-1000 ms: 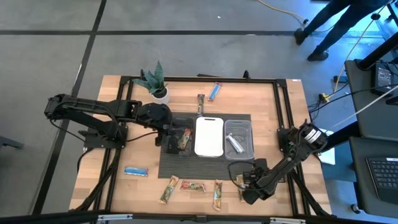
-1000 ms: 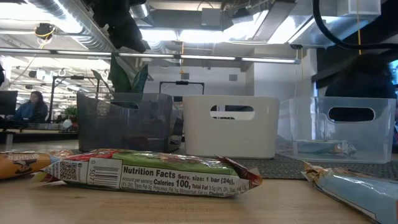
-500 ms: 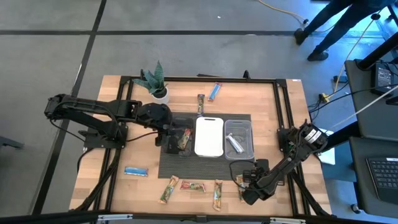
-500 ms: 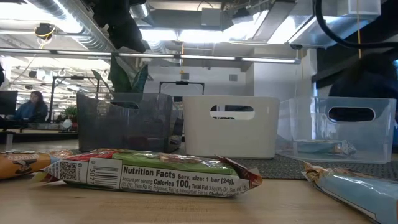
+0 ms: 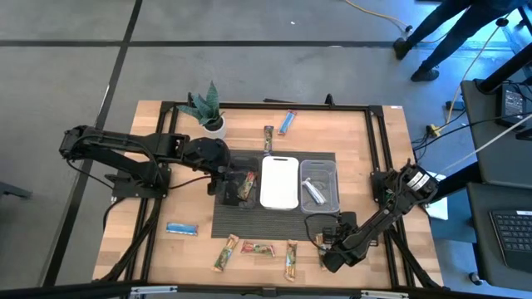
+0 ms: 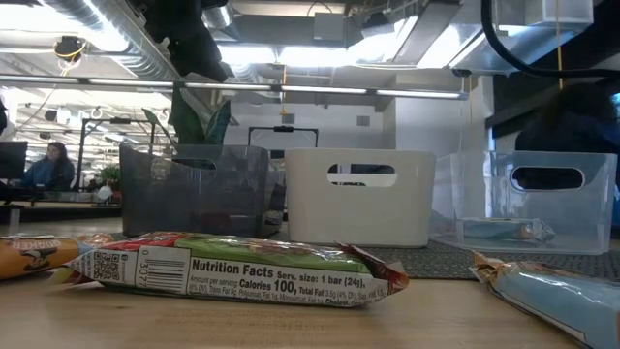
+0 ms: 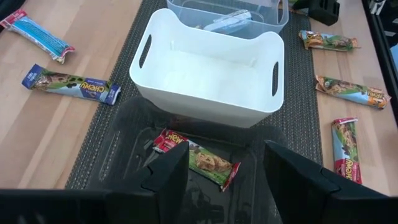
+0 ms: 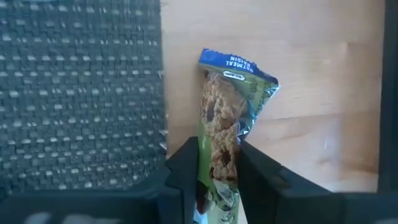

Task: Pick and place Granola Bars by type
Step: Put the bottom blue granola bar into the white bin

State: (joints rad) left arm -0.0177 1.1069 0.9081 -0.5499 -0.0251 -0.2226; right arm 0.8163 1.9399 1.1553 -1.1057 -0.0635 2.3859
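Observation:
Granola bars lie on the wooden table: a blue one [image 5: 181, 228], three along the near edge [image 5: 225, 252] [image 5: 258, 247] [image 5: 291, 259], two at the far side [image 5: 288, 122] [image 5: 268, 137]. Another lies flat in the black tray [image 7: 196, 158], and a silver one [image 5: 313, 191] in the clear tray. My left gripper [image 7: 227, 174] hovers open above the black tray [image 5: 237, 187]. My right gripper [image 8: 221, 177] is low at the near right, shut on a green bar with a blue end [image 8: 224, 118]. My right gripper pinches the green bar between its two fingers [image 8: 186, 171], which press on its two long edges [image 8: 217, 163] toward the end opposite the blue one. The wrapper is squeezed narrow there. The bar runs forward from the fingers and lies on the wood beside the mat.
Black, white [image 5: 279, 181] and clear [image 5: 320, 184] trays stand side by side on a dark woven mat [image 8: 81, 93] at the table's middle. A potted plant [image 5: 208, 112] stands at the far left. A black frame [image 5: 378, 149] rims the table. A person sits in the room behind [image 6: 48, 165].
My right gripper has shut on the green bar at the near right while staying in place. The bar lies where it was.

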